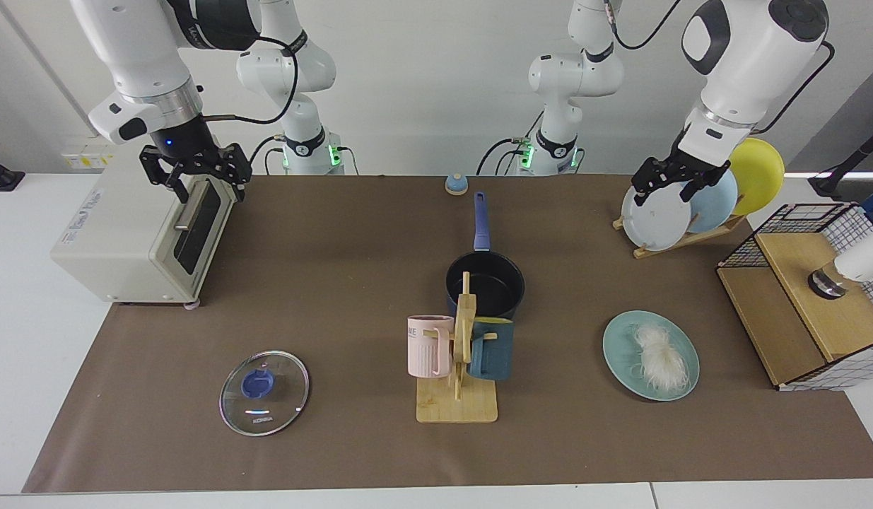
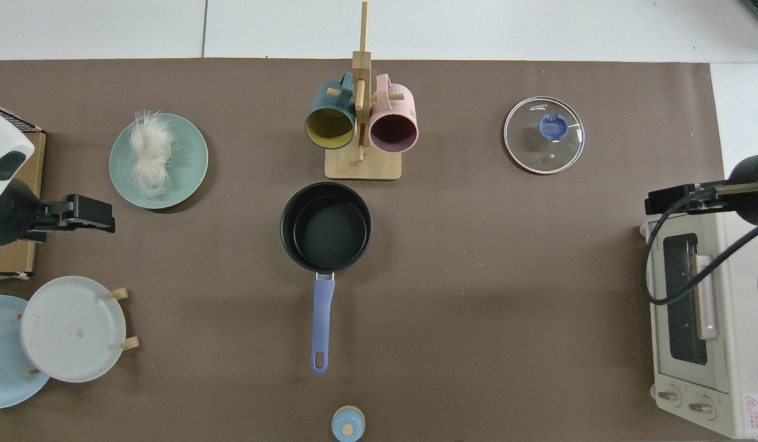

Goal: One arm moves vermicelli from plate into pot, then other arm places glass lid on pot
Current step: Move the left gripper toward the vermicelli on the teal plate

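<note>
Pot [image 1: 485, 284] partly behind mug rack [image 1: 459, 367] | left pincer [image 1: 673, 182] spread wide | right pincer [image 1: 194, 170] spread wide

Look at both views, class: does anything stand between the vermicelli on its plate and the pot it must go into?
Nothing visible does. In the top view, bare brown mat lies between the vermicelli on the teal plate and the pot. The mug rack stands beside that line, not across it.
</note>
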`<state>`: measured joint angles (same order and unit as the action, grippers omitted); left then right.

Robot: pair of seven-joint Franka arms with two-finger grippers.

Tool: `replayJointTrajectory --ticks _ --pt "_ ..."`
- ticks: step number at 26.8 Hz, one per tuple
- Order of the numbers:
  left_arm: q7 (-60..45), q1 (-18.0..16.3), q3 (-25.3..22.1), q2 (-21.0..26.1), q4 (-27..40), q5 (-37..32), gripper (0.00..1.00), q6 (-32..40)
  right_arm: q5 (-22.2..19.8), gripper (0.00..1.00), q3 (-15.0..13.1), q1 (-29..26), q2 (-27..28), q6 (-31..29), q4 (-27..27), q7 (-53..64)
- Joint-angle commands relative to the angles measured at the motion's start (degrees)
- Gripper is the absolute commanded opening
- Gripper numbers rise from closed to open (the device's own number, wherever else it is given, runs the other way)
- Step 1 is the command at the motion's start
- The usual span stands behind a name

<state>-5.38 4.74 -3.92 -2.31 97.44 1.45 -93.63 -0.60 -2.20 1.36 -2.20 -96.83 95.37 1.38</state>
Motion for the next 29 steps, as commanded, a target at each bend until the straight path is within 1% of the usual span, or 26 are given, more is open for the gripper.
replayJointTrajectory --ticks 1,13,23,25,26,28,29 --pt "-0.1 -0.8 -0.1 -1.1 0.7 -0.2 1.00 0.0 0.9 1.00 0.2 -0.3 -0.4 -0.1 0.2 -0.9" --pt "-0.9 -1.1 -0.2 -1.3 0.8 -0.1 1.00 -0.6 0.9 1.00 0.2 -0.3 -0.4 -0.1 0.2 -0.9" --pt "-1.0 -1.2 -0.4 -0.9 0.6 -0.2 1.00 -3.0 0.9 1.00 0.2 -0.3 -0.4 -0.1 0.2 -0.9" --pt "-0.3 -1.6 -0.5 -0.8 0.6 -0.2 1.00 -5.3 0.9 1.00 0.2 -0.3 -0.4 -0.1 0.2 -0.9" --pt "-0.2 -1.9 -0.5 -0.6 0.6 -0.2 1.00 -7.6 0.9 1.00 0.2 -0.3 -0.4 -0.1 0.2 -0.9" --pt "-0.1 -2.4 -0.5 -0.1 1.2 -0.1 1.00 -13.8 0.9 1.00 0.2 -0.3 -0.4 -0.1 0.2 -0.9" --pt "0.5 -2.5 -0.5 1.0 1.2 -0.1 1.00 -16.8 0.9 1.00 0.2 -0.3 -0.4 -0.1 0.2 -0.9"
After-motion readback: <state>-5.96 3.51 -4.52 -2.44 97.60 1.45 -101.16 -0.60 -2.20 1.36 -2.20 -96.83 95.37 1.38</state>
